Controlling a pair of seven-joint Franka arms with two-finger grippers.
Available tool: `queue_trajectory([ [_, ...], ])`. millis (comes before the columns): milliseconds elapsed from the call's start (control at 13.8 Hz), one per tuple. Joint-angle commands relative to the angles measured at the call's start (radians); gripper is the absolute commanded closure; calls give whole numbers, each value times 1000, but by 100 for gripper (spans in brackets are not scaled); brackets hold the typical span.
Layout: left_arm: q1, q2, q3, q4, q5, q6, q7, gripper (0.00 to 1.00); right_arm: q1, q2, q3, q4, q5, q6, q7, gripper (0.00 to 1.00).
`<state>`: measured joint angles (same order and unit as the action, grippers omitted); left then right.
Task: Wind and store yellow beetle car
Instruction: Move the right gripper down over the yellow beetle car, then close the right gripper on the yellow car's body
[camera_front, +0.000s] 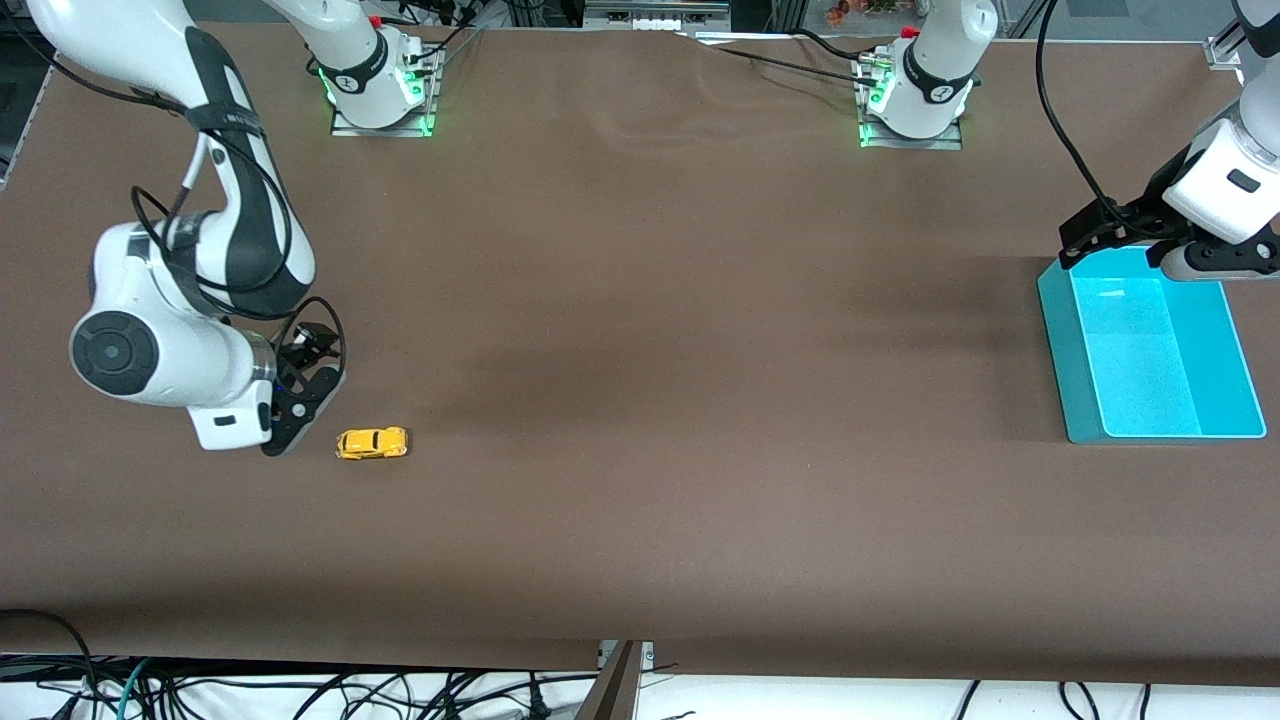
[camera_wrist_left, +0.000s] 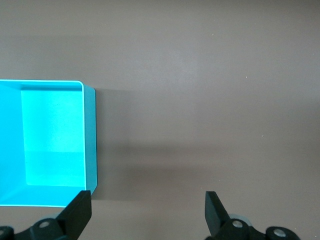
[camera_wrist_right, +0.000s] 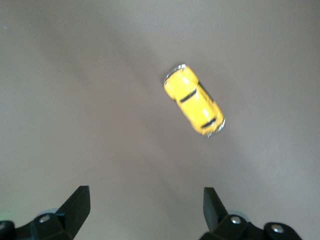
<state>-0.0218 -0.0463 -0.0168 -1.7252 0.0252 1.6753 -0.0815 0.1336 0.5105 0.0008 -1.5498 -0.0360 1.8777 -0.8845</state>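
Your yellow beetle car (camera_front: 371, 443) sits on the brown counter (camera_front: 640, 400) toward the right arm's end, untouched. Right gripper (camera_wrist_right: 145, 205) hangs just beside it, jaws apart, empty. Left gripper (camera_wrist_left: 148, 210) waits over the teal bin's (camera_front: 1065, 330) edge, jaws apart.

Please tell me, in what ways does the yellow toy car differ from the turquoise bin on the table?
The yellow beetle car is tiny, rounded and domed; the turquoise bin is far bigger, rectangular and open on top. The car lies at the right arm's end of the table, beside the right end effector; the bin sits at the left arm's end, under the left end effector. Both rest on the brown table, and neither is gripped.
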Motion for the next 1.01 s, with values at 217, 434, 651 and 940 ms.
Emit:
queue_trajectory([
  [217, 13, -10, -5, 9, -16, -14, 23, 0, 6, 6, 1, -137, -10, 245, -255, 0],
  [434, 13, -10, -5, 9, -16, -14, 23, 0, 5, 8, 1, -226, -5, 398, -396, 0],
  [651, 11, -10, -5, 9, -16, -14, 23, 0, -2, 34, 1, -257, -5, 500, -477, 0],
  [940, 13, -10, -5, 9, -16, -14, 22, 0, -6, 71, 2, -259, -4, 564, -556, 0],
])
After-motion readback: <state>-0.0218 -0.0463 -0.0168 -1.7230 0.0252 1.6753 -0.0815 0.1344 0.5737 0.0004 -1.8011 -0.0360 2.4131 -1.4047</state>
